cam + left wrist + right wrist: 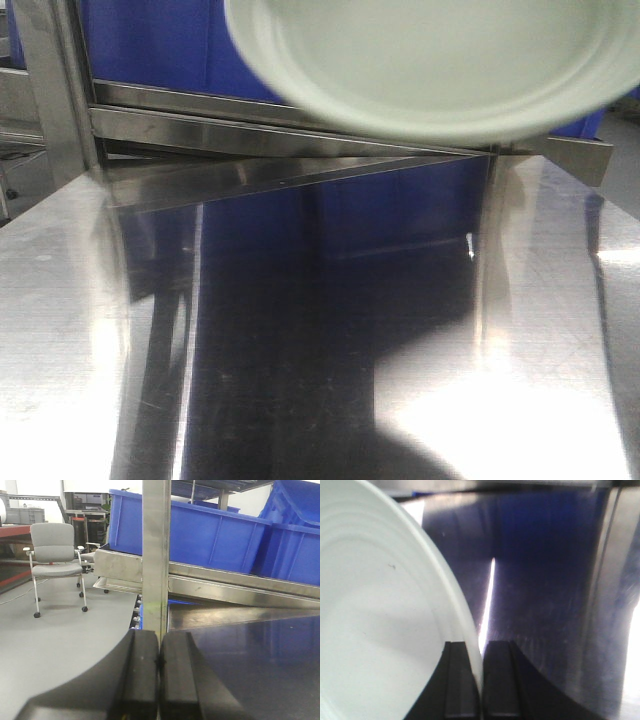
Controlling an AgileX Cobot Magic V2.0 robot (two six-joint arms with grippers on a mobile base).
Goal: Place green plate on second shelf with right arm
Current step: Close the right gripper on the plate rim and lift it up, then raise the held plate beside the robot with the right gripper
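Broad steel surface (300,350), mirror-slick and faintly scratched, with boxy blue plastic bins (190,535) behind. Aloft over it is the green plate (430,60), round, matte, ringed inside, its thin rim pinched by the right gripper (480,690). Left gripper (159,680): flat black jaws pressed together.

You have nothing to read in any of the views. No lettering, label, brand, number or sign can be made out on the green plate (375,620) at the right gripper (481,680). The same goes for the blue bins (200,535) ahead of the left gripper (159,675) and the steel post (156,555) straight in front of it.
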